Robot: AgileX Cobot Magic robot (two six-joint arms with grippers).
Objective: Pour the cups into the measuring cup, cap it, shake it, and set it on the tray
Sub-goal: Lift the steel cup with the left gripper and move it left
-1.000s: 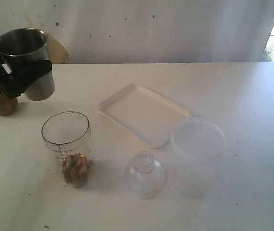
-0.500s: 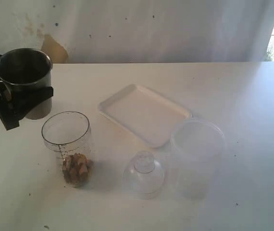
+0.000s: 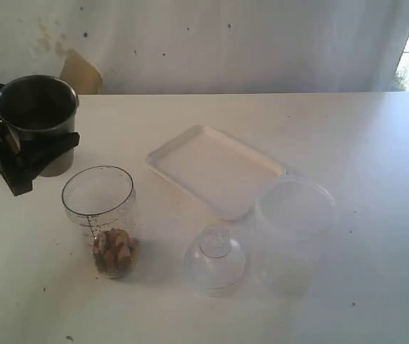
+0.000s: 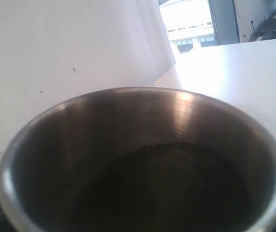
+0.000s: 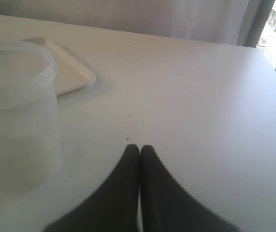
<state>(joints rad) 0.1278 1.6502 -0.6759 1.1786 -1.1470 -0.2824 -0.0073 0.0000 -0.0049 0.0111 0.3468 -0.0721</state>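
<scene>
- Vs 1 s ago: steel tumbler (image 3: 38,107) is now sitting lower and upright at the table's (image 3: 377,143) 9 o'clock edge. Back then it was hanging higher and tipped. Over the last half sec it is barely shifting.
- L gripper (image 3: 26,136) is clamping the steel tumbler, black fingers (image 3: 50,147) pressing its wall from both sides. Whether the base is touching the table, can't tell.
- Wooden cup, showing beside the L gripper 1 s ago, is mostly hidden behind it now.
- L wrist cam: tumbler mouth (image 4: 143,169) is filling the view, inside looking dark.
- Measuring cup (image 3: 98,208) is standing upright just at the tumbler's 5 o'clock, apart from it, unchanged. Brown bits (image 3: 115,251) are lying at its bottom.
- Tray (image 3: 215,168) is lying mid-table, well apart from the measuring cup at its 8 o'clock; not moved.
- Clear dome lid (image 3: 215,258) is resting at the tray's 6 o'clock, frosted tub (image 3: 294,222) at its 4 o'clock, near the rim; both as before.
- R gripper (image 5: 139,157) is hanging over bare table, fingers pressed together, holding nothing; frosted tub (image 5: 17,116) and a tray corner (image 5: 75,75) are showing in its cam.
- Writing: black graduation marks (image 3: 90,222) are running up the measuring cup; figures too small to read.
</scene>
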